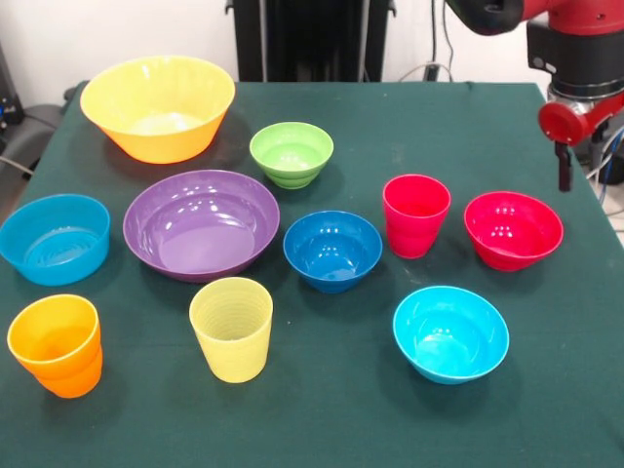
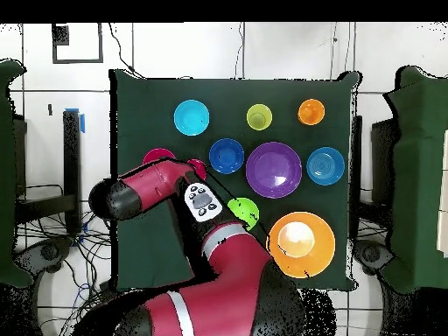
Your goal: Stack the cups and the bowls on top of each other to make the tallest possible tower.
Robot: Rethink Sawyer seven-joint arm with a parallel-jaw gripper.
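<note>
Every cup and bowl stands alone on the green cloth; no tower shows. The red cup (image 1: 415, 214) stands left of the red bowl (image 1: 513, 229). In front are the cyan bowl (image 1: 450, 331), pale yellow cup (image 1: 231, 328) and orange cup (image 1: 56, 343). The dark blue bowl (image 1: 332, 250), purple bowl (image 1: 202, 222) and light blue bowl (image 1: 54, 237) form the middle row. The lime green bowl (image 1: 291, 153) and yellow-orange bowl (image 1: 156, 105) stand behind. My gripper (image 1: 564, 168) hangs at the right, above and behind the red bowl, holding nothing that shows. In the overhead view the arm (image 2: 149, 188) covers part of the red bowl (image 2: 158, 156).
The table's right edge (image 1: 585, 185) runs close beside the red bowl. Black equipment (image 1: 312, 39) stands behind the table's far edge. In the overhead view the arm also covers part of the lime green bowl (image 2: 245, 212).
</note>
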